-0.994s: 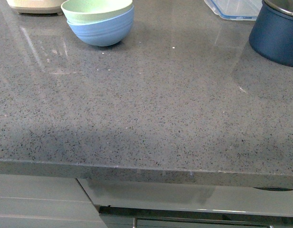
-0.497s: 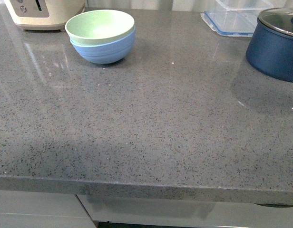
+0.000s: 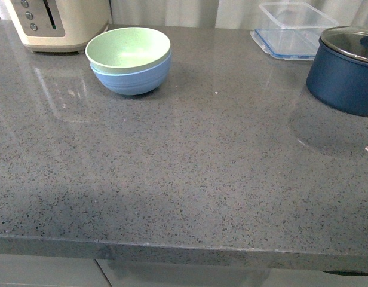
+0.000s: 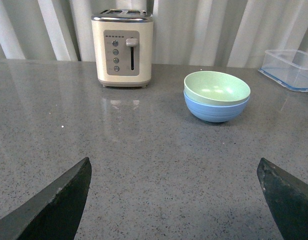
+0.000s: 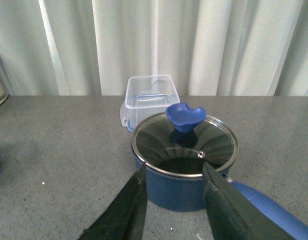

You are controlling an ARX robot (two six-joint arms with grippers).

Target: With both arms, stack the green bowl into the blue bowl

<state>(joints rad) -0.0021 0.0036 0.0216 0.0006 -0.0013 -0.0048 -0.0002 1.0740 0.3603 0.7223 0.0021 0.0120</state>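
The pale green bowl [image 3: 127, 48] sits nested inside the light blue bowl [image 3: 133, 82] at the back left of the grey counter. No arm shows in the front view. In the left wrist view the green bowl [image 4: 216, 86] rests in the blue bowl [image 4: 214, 112], well ahead of my left gripper [image 4: 174, 161]. That gripper is open, its dark fingers spread wide over bare counter. My right gripper [image 5: 173, 166] is open and holds nothing. It hangs just in front of the navy pot, away from the bowls.
A cream toaster [image 3: 58, 24] stands behind the bowls at the back left. A dark navy pot with a glass lid [image 3: 345, 72] is at the right, with a clear plastic container [image 3: 291, 27] behind it. The counter's front edge [image 3: 184, 254] runs along the bottom.
The front view has tilted upward, so the bowls, toaster and pot sit lower in the frame and more of the back shows. The bowls stay nested.
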